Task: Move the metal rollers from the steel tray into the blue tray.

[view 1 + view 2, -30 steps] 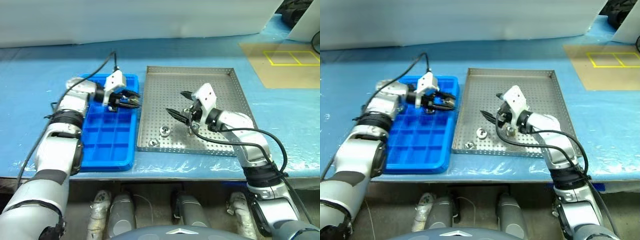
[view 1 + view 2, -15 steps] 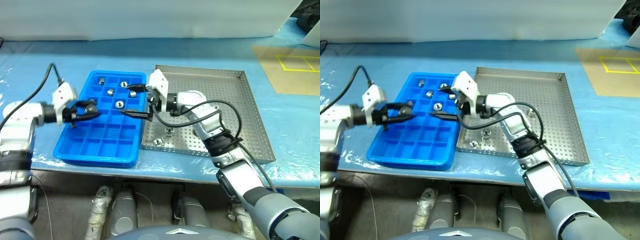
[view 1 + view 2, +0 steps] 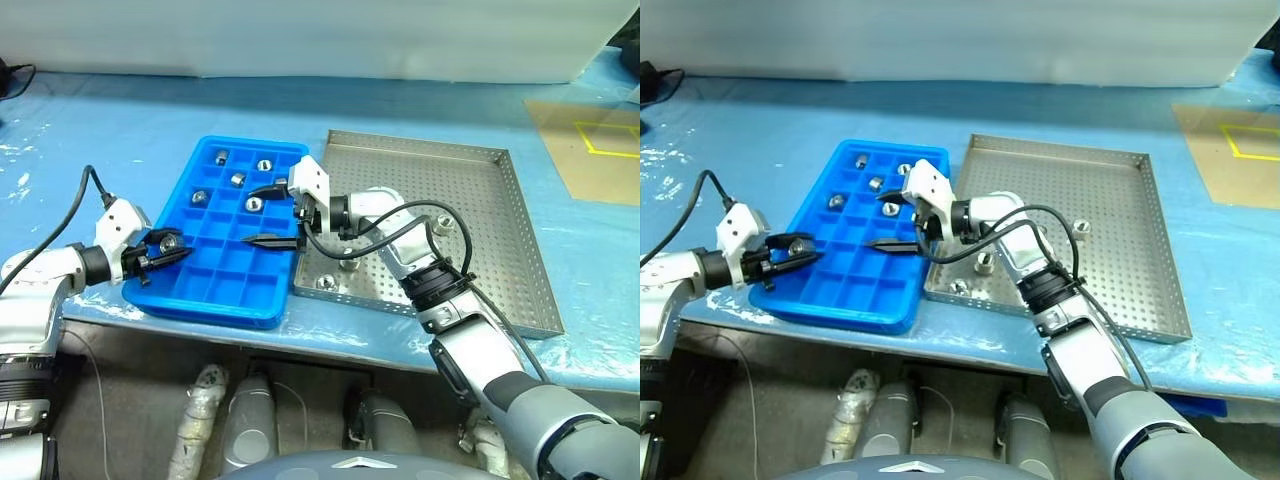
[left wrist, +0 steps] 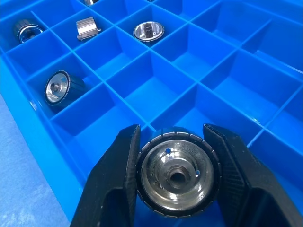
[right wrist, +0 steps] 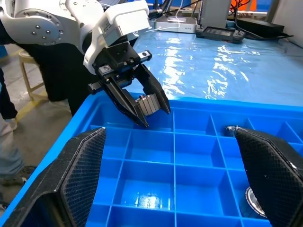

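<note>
The blue tray lies left of the steel tray. Several metal rollers sit in the blue tray's far compartments. Three more rollers rest on the steel tray's perforated floor. My left gripper hovers at the blue tray's near left edge, shut on a roller that sits end-on between its fingers. My right gripper reaches left over the blue tray's right side, open wide and empty. In the right wrist view, the left gripper faces it across the compartments.
Both trays lie on a table covered in blue plastic film, and the blue tray is close to the front edge. A brown patch with yellow lines is at the far right. A white panel runs along the back.
My left gripper has drawn back with its roller from the blue tray's far end to its near left edge. My right gripper has swung left from the steel tray over the blue tray. The view also shifted.
</note>
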Action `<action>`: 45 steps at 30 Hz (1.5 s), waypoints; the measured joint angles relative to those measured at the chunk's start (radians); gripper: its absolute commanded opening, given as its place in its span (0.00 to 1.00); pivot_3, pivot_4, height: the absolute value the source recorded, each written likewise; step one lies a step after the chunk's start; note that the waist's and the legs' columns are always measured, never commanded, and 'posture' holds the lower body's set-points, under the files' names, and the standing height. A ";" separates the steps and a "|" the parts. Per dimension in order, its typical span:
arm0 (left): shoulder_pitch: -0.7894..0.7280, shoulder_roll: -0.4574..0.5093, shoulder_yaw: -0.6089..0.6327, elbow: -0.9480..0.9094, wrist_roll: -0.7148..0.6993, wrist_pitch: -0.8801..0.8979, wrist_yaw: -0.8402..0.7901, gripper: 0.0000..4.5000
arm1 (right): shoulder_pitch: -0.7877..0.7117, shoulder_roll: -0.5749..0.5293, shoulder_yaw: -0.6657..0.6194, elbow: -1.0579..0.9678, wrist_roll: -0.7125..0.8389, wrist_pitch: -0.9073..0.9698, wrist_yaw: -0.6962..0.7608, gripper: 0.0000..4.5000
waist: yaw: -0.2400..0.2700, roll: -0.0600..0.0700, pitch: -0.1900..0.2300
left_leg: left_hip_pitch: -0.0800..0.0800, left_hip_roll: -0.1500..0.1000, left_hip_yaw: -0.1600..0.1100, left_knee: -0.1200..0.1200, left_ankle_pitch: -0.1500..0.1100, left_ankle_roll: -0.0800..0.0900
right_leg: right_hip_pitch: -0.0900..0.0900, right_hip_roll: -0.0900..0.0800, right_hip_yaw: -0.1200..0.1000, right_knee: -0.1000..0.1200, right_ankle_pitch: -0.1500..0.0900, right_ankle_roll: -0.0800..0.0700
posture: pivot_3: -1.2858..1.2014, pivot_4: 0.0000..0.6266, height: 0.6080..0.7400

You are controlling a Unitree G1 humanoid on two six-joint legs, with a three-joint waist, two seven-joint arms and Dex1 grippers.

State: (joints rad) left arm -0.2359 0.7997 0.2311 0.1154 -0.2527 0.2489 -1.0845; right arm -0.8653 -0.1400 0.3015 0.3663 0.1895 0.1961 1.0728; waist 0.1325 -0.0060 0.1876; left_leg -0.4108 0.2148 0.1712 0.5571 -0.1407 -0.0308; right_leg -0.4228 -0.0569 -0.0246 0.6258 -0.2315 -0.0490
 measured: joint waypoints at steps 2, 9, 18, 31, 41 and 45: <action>0.005 0.001 0.000 -0.006 0.000 0.011 0.013 0.39 | 0.000 -0.007 -0.006 0.011 -0.005 -0.003 -0.006 1.00 | -0.001 0.000 0.000 | 0.000 0.000 0.000 0.000 0.001 -0.002 | 0.000 0.000 0.000 0.000 0.000 0.000 | 0.60 0.24 1.00; 0.016 0.024 0.000 -0.008 -0.013 0.037 0.025 0.39 | 0.001 -0.015 -0.013 0.020 -0.014 -0.013 -0.013 1.00 | -0.003 0.000 0.000 | 0.000 -0.001 0.000 0.000 0.002 -0.002 | 0.000 0.001 0.000 0.000 0.000 0.000 | 0.60 0.24 1.00; 0.054 0.053 0.000 -0.009 -0.017 0.044 0.027 0.39 | 0.020 -0.016 -0.012 0.020 -0.025 -0.013 -0.020 1.00 | -0.003 0.000 0.000 | 0.000 -0.001 0.000 0.000 0.002 -0.002 | 0.000 0.001 0.000 0.000 0.000 0.000 | 0.60 0.24 1.00; -0.003 0.041 -0.033 0.018 -0.009 0.022 0.060 0.89 | 0.049 -0.016 -0.013 0.011 -0.031 -0.013 -0.041 1.00 | -0.005 0.000 0.000 | 0.001 -0.001 0.000 0.002 0.002 -0.003 | 0.000 0.001 0.000 0.003 0.000 0.000 | 0.58 0.24 1.00; -0.291 -0.082 -0.123 0.038 -0.058 0.038 0.039 0.89 | 0.093 -0.077 -0.036 -0.080 -0.029 0.035 -0.082 1.00 | -0.006 -0.001 0.000 | 0.003 -0.005 0.000 0.009 0.003 -0.005 | 0.000 -0.001 0.002 0.014 0.000 -0.001 | 0.53 0.24 1.00; -0.403 -0.153 -0.187 0.109 -0.054 0.016 0.004 0.89 | 0.129 -0.126 -0.079 -0.132 -0.028 0.070 -0.120 1.00 | -0.017 -0.001 -0.001 | 0.005 -0.006 0.000 0.009 0.004 -0.006 | 0.000 0.000 0.005 0.015 0.000 0.000 | 0.49 0.24 1.00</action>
State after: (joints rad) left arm -0.6385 0.6470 0.0443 0.2246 -0.3070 0.2649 -1.0802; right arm -0.7368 -0.2656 0.2228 0.2343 0.1611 0.2661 0.9527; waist 0.1159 -0.0069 0.1871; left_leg -0.4063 0.2087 0.1716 0.5660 -0.1367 -0.0372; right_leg -0.4223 -0.0573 -0.0198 0.6408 -0.2318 -0.0494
